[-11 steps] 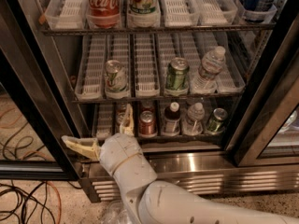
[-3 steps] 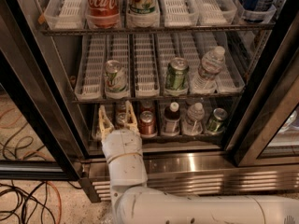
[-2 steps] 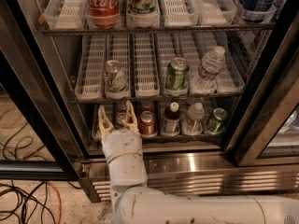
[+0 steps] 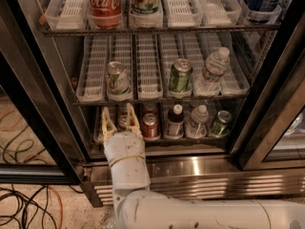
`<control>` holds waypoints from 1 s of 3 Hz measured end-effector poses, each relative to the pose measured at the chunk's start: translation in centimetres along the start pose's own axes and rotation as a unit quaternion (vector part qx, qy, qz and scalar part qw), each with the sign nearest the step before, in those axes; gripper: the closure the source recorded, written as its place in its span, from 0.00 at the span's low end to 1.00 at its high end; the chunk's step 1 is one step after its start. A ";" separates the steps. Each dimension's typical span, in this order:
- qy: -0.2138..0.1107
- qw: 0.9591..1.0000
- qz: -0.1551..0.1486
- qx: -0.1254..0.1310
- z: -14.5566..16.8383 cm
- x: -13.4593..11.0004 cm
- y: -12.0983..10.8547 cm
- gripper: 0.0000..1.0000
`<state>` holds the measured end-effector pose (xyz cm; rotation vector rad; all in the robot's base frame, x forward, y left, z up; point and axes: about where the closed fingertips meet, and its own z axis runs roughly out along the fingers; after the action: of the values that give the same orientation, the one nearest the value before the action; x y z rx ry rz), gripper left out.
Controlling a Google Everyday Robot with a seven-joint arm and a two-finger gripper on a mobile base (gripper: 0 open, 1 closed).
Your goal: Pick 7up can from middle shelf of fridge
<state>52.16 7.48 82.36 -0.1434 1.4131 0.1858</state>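
The 7up can (image 4: 117, 78) is pale silver-white with green markings and stands upright in a white lane tray on the left of the middle shelf (image 4: 147, 98) of the fridge (image 4: 200, 168). My gripper (image 4: 119, 119) is open and empty. Its two pale fingers (image 4: 106, 121) point up in front of the bottom shelf, just below the 7up can and apart from it. The white arm rises from the bottom of the view.
A darker green can (image 4: 180, 75) and a water bottle (image 4: 212, 72) stand right of the 7up can. A small red can (image 4: 150, 126), bottles and a green can (image 4: 220, 123) fill the bottom shelf. A Coca-Cola can (image 4: 103, 3) stands above. Cables (image 4: 28, 202) lie on the floor at left.
Since 3.7 s ago my gripper has turned a little and partly closed in front of the bottom shelf. Over the last second it has barely moved.
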 end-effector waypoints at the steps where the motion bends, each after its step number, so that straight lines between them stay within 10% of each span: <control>1: 0.000 1.000 -0.002 -0.003 0.7 0.0 0.1 0.39; 3: 0.002 1.000 -0.002 -0.006 2.1 0.1 0.1 0.33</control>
<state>54.20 8.08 82.63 -0.1560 1.4157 0.1912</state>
